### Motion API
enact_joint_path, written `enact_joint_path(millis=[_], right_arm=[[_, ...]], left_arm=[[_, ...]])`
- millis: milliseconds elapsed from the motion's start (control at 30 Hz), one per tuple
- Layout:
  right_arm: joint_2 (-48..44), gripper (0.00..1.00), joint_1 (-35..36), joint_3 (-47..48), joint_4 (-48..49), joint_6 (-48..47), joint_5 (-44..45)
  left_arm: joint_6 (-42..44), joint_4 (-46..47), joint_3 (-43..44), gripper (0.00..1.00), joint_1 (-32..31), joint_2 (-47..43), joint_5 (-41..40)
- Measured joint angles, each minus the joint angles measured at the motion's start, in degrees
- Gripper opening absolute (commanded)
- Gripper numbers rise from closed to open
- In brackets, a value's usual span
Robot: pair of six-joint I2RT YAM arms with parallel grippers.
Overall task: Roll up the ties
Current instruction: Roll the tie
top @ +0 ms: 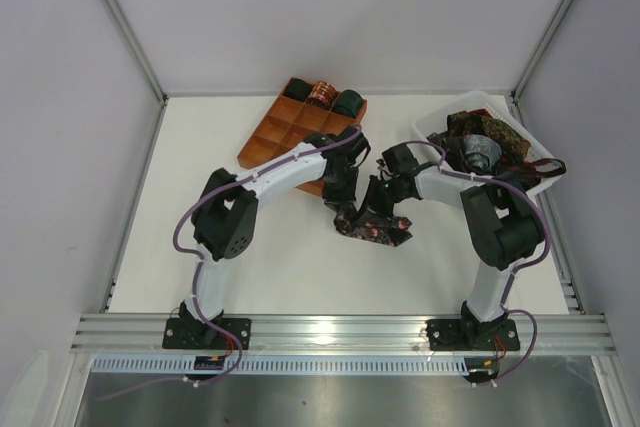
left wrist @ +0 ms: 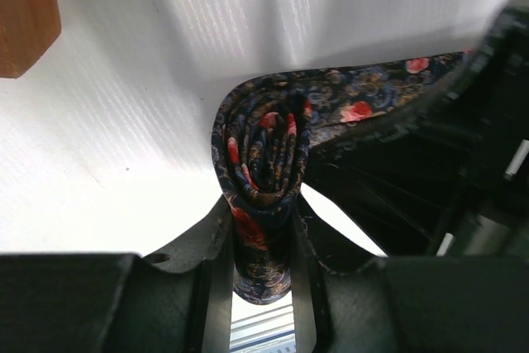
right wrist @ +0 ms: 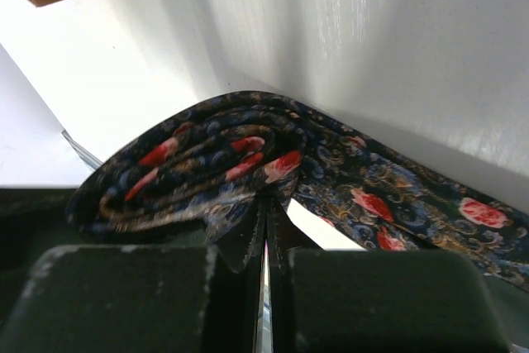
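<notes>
— Tray [top: 268, 139] back left: three rolled ties [top: 322, 95] in its far row. And the left claw [left wrist: 260, 254]?
— It grips the floral tie [left wrist: 260, 163], part-coiled, at the middle of the bench [top: 290, 267].
— Right side?
— The right claw [right wrist: 266, 214], shut tight, pinches a fold at the coil's edge; the tail trails off. White bin [top: 435, 125], far right, holds loose ties [top: 490, 137].

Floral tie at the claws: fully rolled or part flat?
Partly rolled. The left claw clamps the coiled end of the tie, and an unrolled flat tail trails off the coil in both wrist views.
</notes>
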Motion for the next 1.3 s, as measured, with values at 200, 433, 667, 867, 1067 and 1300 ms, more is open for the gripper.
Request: enact_joint_path(millis=[200,433,667,867,1067,1300], right_arm=[[1.18,0.02,-0.13,0.31,0.42,0.46,-0.52],[1.18,0.02,-1.09,-0.33,-0.35,0.39,-0.55],[1.16,0.01,-2.01,-1.27,-1.36,0.31,-0.13],[-0.31,0.02,-2.73,-2.67,-2.89,0.42,1.79],[-4.66,0.02,-5.44,-3.28,-7.15,-1.22,4.35],[-6.95,0.02,-7.30,-4.76,-8.11,-3.26,4.55]], left_arm=[[0.09,-1.05,3.67,0.24,-1.40,1.79,-0.04],[0.07,-1.11,5.31,0.38,-2.67,3.15,0.46],[-1.05,0.72,5.16,0.39,-3.08,3.48,2.49],[-2.86,2.78,4.42,0.44,-3.28,3.67,3.89],[-3.98,5.29,3.37,0.46,-3.82,3.67,5.07],[-4.90,6.05,3.52,0.53,-4.59,3.78,5.16]])
